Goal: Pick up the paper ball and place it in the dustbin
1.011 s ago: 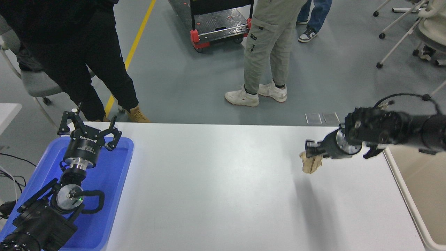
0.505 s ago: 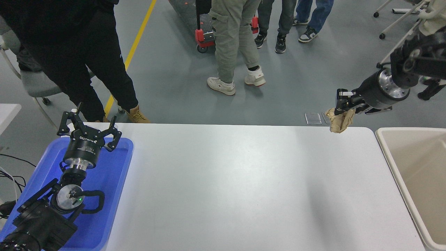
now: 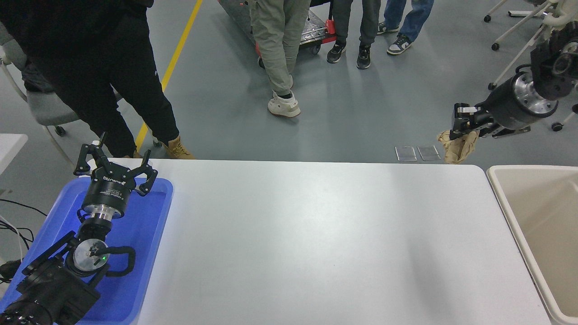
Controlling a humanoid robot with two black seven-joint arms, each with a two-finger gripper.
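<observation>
My right gripper [image 3: 461,130] comes in from the upper right edge, raised high above the table's far right corner, and is shut on the tan wrinkled paper ball [image 3: 459,148], which hangs below its fingers. The beige dustbin [image 3: 505,198] stands at the table's right end, to the right of and below the ball. My left gripper [image 3: 115,166] is parked at the lower left over the blue tray, open and empty.
A bright blue shallow tray [image 3: 149,234] lies on the white table [image 3: 316,243] at the left. Several people stand on the grey floor beyond the far edge, one in black [image 3: 104,72] close to the far left corner. A red-and-black cart [image 3: 316,31] stands behind them.
My right gripper has lifted the paper ball from low over the table's right part up and to the right, toward the dustbin side. The person in grey-green trousers at the far side has walked leftward.
</observation>
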